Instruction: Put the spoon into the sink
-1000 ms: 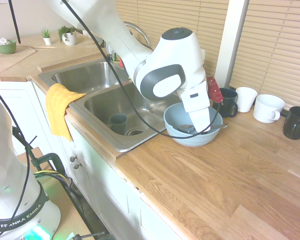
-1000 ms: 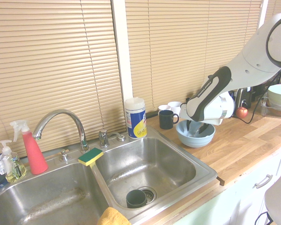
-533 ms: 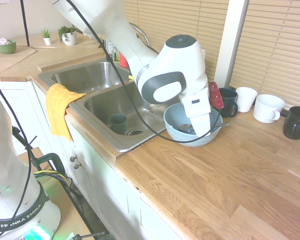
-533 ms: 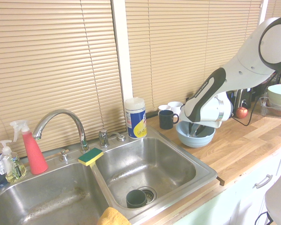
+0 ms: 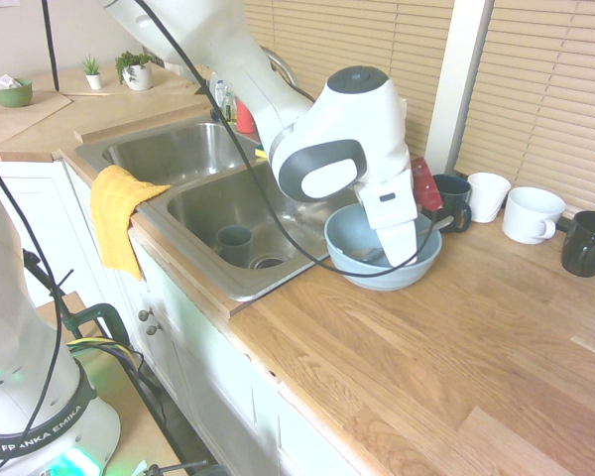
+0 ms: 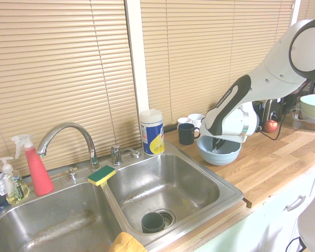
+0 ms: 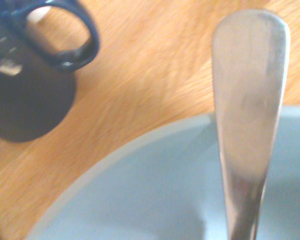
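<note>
The light-blue bowl (image 5: 349, 236) (image 6: 227, 154) stands on the wooden counter just right of the two-basin steel sink (image 5: 206, 203) (image 6: 170, 184). My gripper (image 5: 401, 254) (image 6: 216, 144) reaches down into the bowl, and its dark fingers look drawn together on the spoon. The arm's white hand hides most of the spoon in both exterior views. In the wrist view the spoon's silver handle (image 7: 250, 110) rises close to the lens, over the bowl's rim (image 7: 140, 185) and the counter.
A navy mug (image 5: 456, 203) (image 7: 30, 75), two white mugs (image 5: 531, 213) and a black mug (image 5: 587, 243) stand behind the bowl. A small dark cup (image 5: 235, 243) (image 6: 152, 222) sits in the near basin. A yellow cloth (image 5: 117, 213) hangs over the sink's front edge.
The spoon's handle now pokes up higher over the bowl's right rim. The fingers have drawn closer together inside the bowl, and the hand has shifted slightly.
</note>
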Action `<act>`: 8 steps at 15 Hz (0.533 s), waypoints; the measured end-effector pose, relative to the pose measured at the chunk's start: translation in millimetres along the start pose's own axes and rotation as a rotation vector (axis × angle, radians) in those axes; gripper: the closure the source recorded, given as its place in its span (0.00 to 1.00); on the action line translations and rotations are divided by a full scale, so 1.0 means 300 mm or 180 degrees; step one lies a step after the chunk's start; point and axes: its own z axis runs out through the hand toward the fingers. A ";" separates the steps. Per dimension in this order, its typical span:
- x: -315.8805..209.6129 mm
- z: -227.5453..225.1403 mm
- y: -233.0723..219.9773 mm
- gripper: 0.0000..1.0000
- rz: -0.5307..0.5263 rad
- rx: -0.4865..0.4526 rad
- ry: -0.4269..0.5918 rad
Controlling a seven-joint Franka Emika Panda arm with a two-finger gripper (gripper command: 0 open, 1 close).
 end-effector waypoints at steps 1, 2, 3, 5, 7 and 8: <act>-0.007 -0.006 -0.005 1.00 -0.0013 0.0013 -0.0004; -0.013 -0.015 -0.010 1.00 -0.0025 0.0030 -0.0006; -0.017 -0.026 -0.013 1.00 -0.0033 0.0049 -0.0006; -0.018 -0.064 -0.021 1.00 -0.0037 0.0100 -0.0005; -0.018 -0.130 -0.028 1.00 -0.0045 0.0170 -0.0010; -0.020 -0.170 -0.028 1.00 -0.0055 0.0206 -0.0014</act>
